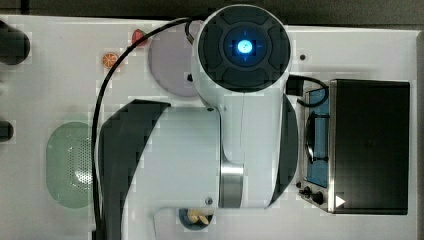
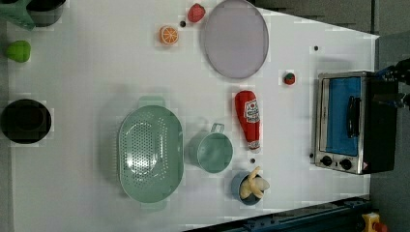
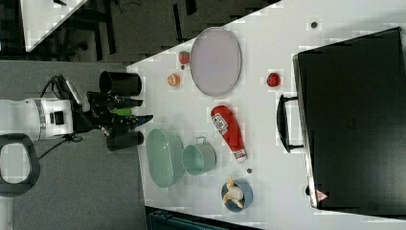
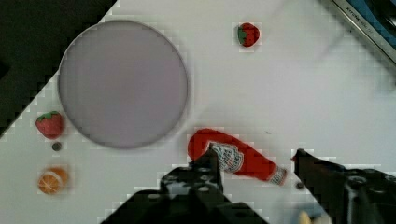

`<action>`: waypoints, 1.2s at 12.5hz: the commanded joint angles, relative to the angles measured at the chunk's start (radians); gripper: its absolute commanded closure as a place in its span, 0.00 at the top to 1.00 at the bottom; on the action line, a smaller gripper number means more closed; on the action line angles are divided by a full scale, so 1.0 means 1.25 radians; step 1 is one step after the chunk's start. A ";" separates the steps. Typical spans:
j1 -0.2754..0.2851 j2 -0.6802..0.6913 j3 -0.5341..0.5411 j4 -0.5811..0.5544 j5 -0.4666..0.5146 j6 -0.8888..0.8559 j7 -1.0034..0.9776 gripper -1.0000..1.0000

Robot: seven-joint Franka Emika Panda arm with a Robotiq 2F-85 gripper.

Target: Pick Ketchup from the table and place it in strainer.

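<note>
Lying flat: ketchup (image 2: 248, 118) beside plate (image 2: 235, 38) | strainer (image 2: 151, 153) apart | wrist view: hand (image 4: 256, 161) spread wide above bottle

Ketchup (image 3: 229, 130) lying on white table (image 3: 268, 124), strainer (image 3: 163, 157) beside teal cup (image 3: 197, 158), end effector (image 3: 143, 110) high above table

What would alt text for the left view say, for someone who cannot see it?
A red plastic ketchup bottle lies on its side on a white table, apart from a pale mint-green oval perforated strainer; a round teal cup sits between them and a grey-lilac round plate beyond.

robot lab: white table (image 2: 96, 72), toy food, toaster oven (image 2: 350, 123).
</note>
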 commanded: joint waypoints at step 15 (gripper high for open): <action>-0.075 0.011 0.126 -0.315 0.020 0.263 -0.777 1.00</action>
